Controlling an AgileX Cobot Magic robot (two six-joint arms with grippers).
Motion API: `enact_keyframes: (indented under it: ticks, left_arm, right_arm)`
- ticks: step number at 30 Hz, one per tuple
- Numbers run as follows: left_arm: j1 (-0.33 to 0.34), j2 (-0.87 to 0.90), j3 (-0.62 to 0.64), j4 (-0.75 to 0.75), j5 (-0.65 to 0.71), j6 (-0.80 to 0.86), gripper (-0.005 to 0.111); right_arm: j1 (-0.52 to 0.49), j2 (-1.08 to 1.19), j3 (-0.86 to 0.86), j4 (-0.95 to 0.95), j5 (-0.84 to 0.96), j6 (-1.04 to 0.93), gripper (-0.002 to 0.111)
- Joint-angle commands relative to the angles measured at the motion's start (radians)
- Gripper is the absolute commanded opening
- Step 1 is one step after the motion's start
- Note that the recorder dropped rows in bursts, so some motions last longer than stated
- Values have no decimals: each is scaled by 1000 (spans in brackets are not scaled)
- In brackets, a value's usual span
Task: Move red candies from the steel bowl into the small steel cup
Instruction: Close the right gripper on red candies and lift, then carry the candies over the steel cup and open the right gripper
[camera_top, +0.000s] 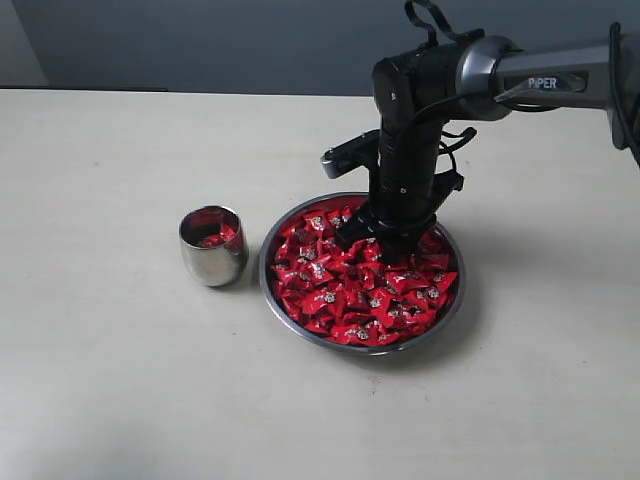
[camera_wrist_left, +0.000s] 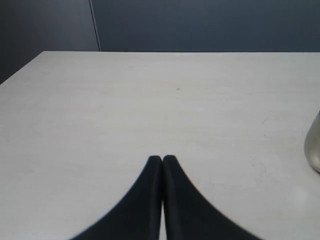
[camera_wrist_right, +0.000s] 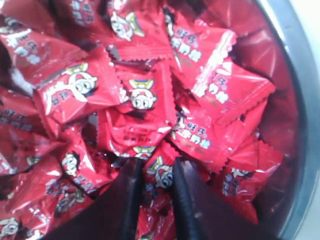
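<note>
The steel bowl sits at mid-table, heaped with red candies. The right arm comes down into the back of the bowl, and its gripper is buried in the heap. In the right wrist view the right gripper has its two dark fingers pressed against either side of one red candy, with the bowl's rim beside it. The small steel cup stands left of the bowl and holds a few red candies. My left gripper is shut and empty over bare table, with the cup's edge beside it.
The pale tabletop surrounds the bowl and the cup. A dark wall runs along the table's far edge. The right arm's grey link reaches in from the right, above the table.
</note>
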Motion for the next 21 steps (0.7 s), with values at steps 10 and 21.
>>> enact_keyframes:
  ticks: [10,21]
  left_arm:
    - [-10,-5,5,-1,-8,-1,0]
    - [-10,-5,5,-1,-8,-1,0]
  right_arm:
    - [-6,-73,-7,-24,-10,-3,-1]
    - [-6,-172,-95,28,-36,3,-1]
